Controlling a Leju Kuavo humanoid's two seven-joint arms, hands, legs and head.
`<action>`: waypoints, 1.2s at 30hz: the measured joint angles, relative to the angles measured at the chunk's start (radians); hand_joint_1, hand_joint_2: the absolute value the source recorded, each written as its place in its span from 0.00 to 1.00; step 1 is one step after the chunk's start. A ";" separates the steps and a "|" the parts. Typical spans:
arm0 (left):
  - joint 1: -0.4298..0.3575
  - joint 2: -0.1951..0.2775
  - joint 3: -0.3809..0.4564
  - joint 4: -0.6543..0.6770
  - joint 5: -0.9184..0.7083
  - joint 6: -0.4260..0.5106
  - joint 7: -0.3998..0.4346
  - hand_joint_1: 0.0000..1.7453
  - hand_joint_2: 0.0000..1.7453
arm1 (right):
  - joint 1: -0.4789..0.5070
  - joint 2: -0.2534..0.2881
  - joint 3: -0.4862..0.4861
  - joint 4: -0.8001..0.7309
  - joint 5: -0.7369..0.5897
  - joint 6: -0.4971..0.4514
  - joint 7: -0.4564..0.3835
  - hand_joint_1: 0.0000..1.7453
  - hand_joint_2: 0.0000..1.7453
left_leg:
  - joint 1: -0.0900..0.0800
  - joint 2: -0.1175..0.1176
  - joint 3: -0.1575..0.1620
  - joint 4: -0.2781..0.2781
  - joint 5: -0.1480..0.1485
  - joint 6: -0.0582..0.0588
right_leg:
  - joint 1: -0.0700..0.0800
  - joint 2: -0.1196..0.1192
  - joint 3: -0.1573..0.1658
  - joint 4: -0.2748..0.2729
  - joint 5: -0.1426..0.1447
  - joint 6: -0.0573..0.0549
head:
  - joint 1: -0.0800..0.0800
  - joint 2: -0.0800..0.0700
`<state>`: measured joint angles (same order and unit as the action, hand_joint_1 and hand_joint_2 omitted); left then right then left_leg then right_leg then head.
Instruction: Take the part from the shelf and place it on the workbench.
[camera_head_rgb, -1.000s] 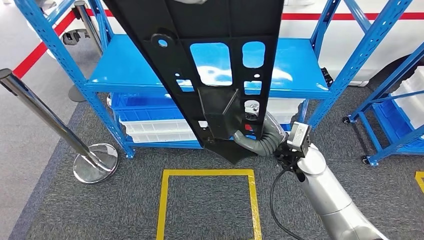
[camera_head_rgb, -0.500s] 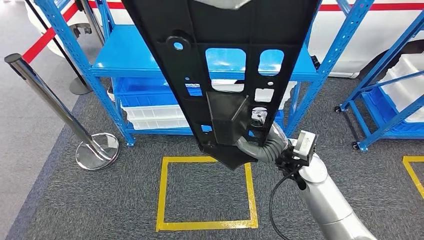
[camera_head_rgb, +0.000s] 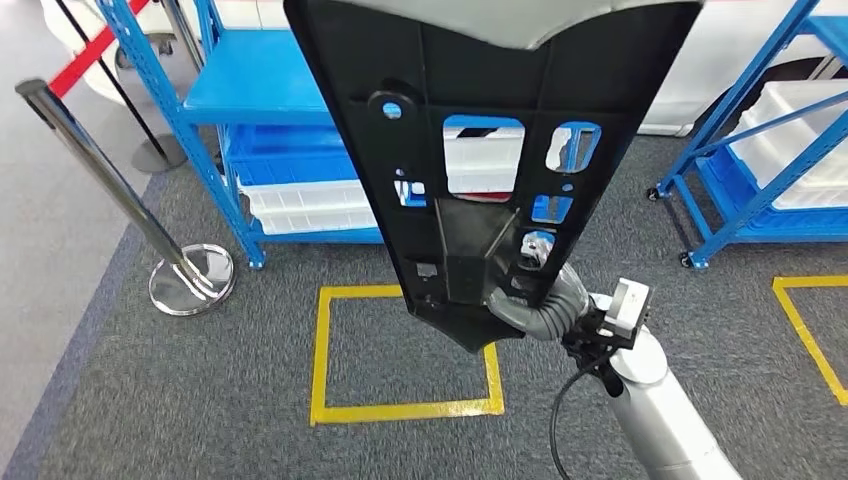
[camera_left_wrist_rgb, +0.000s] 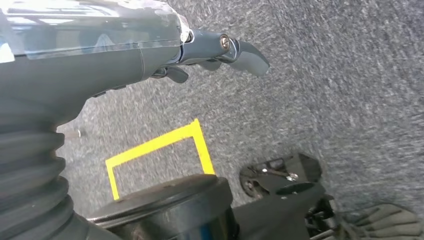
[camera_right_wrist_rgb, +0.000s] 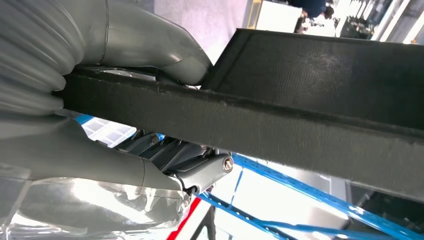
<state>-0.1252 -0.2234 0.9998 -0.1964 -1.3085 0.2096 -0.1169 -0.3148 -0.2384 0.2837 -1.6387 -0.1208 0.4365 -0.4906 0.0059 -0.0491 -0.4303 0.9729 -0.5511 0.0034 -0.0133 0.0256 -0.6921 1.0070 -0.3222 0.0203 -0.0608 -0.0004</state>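
High head view down over carpet (camera_head_rgb: 200, 400); close wrist views, perhaps sharing it.

The left hand (camera_left_wrist_rgb: 150, 55) extended over grey carpet (camera_left_wrist_rgb: 325, 90), its dark fingers (camera_left_wrist_rgb: 240, 50) slightly curled and holding nothing. A yellow tape outline (camera_left_wrist_rgb: 160, 145) marked the floor below. The fingers appeared apart, though partly hidden.

- Grey carpet (camera_head_rgb: 200, 400) covers the floor, marked with a square of yellow tape (camera_head_rgb: 320, 350).
- Blue steel shelving (camera_head_rgb: 250, 90) stands behind it, white and blue bins (camera_head_rgb: 300, 205) stacked on its lower level.
- A chrome stanchion (camera_head_rgb: 110, 190) with a round base stands beside the shelving, a red belt (camera_head_rgb: 85, 65) stretched behind it.
- A second blue rack (camera_head_rgb: 770, 170) carries white trays.
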 joint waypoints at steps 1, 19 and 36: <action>0.002 -0.001 0.000 0.000 0.000 0.001 0.001 0.00 1.00 | 0.005 0.001 -0.003 0.000 -0.002 0.002 0.000 0.80 1.00 | 0.000 0.011 -0.006 0.001 0.010 0.007 | -0.002 0.004 -0.005 0.000 0.003 0.005 | 0.000 0.000; 0.014 -0.001 0.000 0.000 -0.001 0.001 0.007 0.00 1.00 | 0.059 0.006 -0.046 -0.028 -0.011 0.006 0.002 0.80 1.00 | -0.014 0.087 -0.120 0.131 -0.016 -0.018 | -0.002 -0.043 0.090 0.007 -0.105 -0.041 | 0.001 0.000; 0.022 -0.003 0.000 0.001 0.001 -0.007 0.011 0.00 1.00 | 0.216 0.023 -0.101 -0.193 0.047 0.006 -0.051 0.80 1.00 | 0.001 0.052 -0.084 0.023 0.066 0.029 | -0.002 -0.012 -0.047 0.225 -0.190 0.015 | 0.001 0.000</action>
<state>-0.1032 -0.2268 1.0002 -0.1957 -1.3073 0.2027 -0.1056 -0.0989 -0.2156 0.1829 -1.8319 -0.0735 0.4425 -0.5416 0.0074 0.0025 -0.5143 0.9959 -0.4855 0.0320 -0.0155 0.0135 -0.7393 1.2322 -0.5121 0.0356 -0.0602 -0.0004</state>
